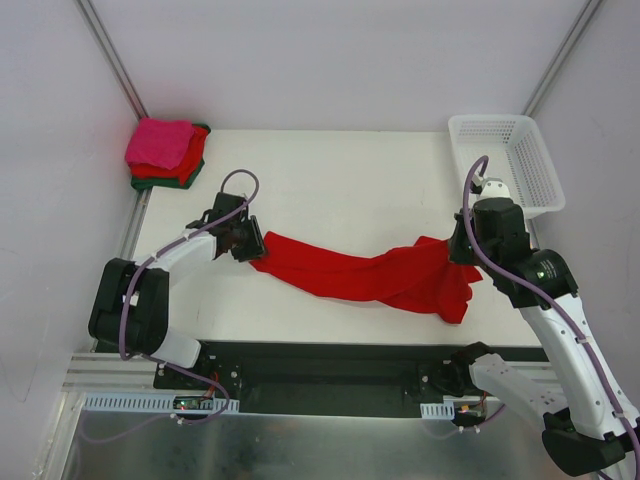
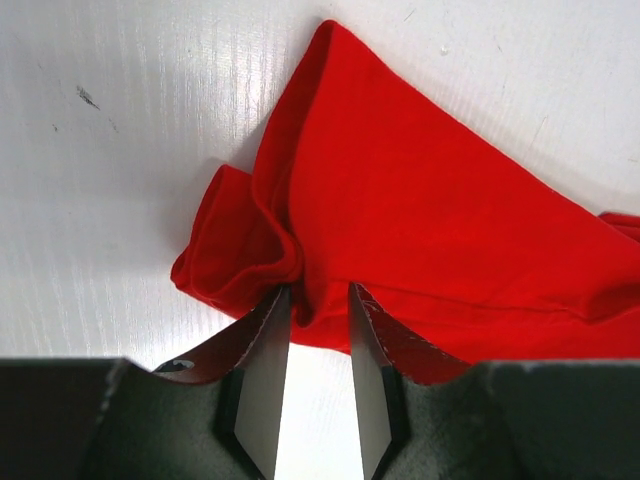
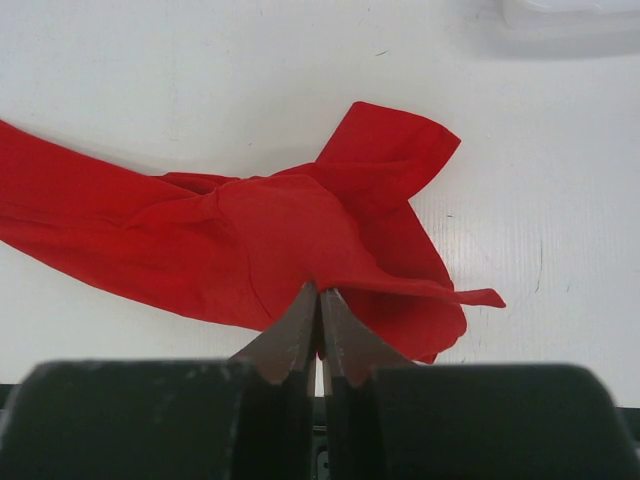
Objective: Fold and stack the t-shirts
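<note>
A bright red t-shirt [image 1: 360, 275] lies stretched in a twisted band across the middle of the white table. My left gripper [image 1: 248, 243] is at its left end, fingers closing on a bunched fold of the red cloth [image 2: 420, 200], with the left gripper [image 2: 318, 295] tips still a little apart. My right gripper [image 1: 462, 248] is at the shirt's right end. In the right wrist view the right gripper [image 3: 320, 292] is pinched tight on an edge of the red shirt [image 3: 250, 240]. A folded stack of t-shirts [image 1: 165, 152], hot pink over red over dark green, sits at the back left corner.
A white plastic lattice basket [image 1: 540, 170] stands at the back right, just behind the right arm; its edge shows at the top of the right wrist view [image 3: 570, 12]. Grey walls close in the table on both sides.
</note>
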Tool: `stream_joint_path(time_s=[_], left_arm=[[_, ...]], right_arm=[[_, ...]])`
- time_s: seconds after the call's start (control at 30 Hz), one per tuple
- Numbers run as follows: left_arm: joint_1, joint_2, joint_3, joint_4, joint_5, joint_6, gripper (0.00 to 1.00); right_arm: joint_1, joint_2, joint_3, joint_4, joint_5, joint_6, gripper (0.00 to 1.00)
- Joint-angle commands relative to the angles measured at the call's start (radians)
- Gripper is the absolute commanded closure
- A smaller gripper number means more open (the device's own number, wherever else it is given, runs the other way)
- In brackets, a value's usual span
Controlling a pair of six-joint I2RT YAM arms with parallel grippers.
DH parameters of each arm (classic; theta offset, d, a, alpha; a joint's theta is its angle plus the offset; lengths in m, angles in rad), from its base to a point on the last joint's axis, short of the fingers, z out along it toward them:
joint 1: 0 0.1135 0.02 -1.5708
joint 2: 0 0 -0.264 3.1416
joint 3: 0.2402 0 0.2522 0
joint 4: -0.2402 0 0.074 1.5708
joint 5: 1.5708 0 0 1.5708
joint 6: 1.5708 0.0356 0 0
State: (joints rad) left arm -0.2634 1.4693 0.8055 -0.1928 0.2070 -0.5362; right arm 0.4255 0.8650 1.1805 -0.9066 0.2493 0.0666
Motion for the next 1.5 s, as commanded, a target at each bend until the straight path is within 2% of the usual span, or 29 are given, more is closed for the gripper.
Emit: stream_joint_path(time_s=[0.0, 0.13, 0.23, 0.27, 0.37, 0.57, 0.73, 1.07, 1.47], left_arm=[[-0.011, 0.013, -0.003, 0.036, 0.0, 0.002, 0.71], [-0.013, 0.022, -0.005, 0.046, -0.001, 0.004, 0.73], [-0.013, 0.028, -0.005, 0.047, 0.0, 0.004, 0.79], [-0.011, 0.028, -0.006, 0.049, 0.0, 0.004, 0.87], [-0.011, 0.028, -0.009, 0.049, -0.003, 0.005, 1.0], [-0.013, 0.005, -0.014, 0.047, 0.005, 0.008, 1.0], [-0.011, -0.087, 0.004, -0.009, -0.007, 0.018, 1.0], [0.039, -0.282, 0.194, -0.206, -0.021, 0.051, 1.0], [0.141, -0.391, 0.337, -0.342, -0.021, 0.105, 1.0]], right_arm=[[0.002, -0.001, 0.007, 0.02, 0.022, -0.002, 0.94], [0.004, -0.003, 0.01, 0.018, 0.024, -0.001, 0.94], [0.004, -0.004, 0.011, 0.015, 0.025, -0.002, 0.94], [0.004, -0.003, 0.01, 0.015, 0.024, -0.002, 0.94], [0.004, -0.006, 0.01, 0.014, 0.021, -0.001, 0.94], [0.004, -0.006, 0.014, 0.012, 0.022, -0.001, 0.94], [0.004, -0.011, 0.024, 0.006, 0.045, -0.004, 0.96], [0.004, -0.009, 0.044, -0.011, 0.087, -0.027, 0.96], [0.004, -0.026, 0.063, -0.015, 0.136, -0.039, 0.97]])
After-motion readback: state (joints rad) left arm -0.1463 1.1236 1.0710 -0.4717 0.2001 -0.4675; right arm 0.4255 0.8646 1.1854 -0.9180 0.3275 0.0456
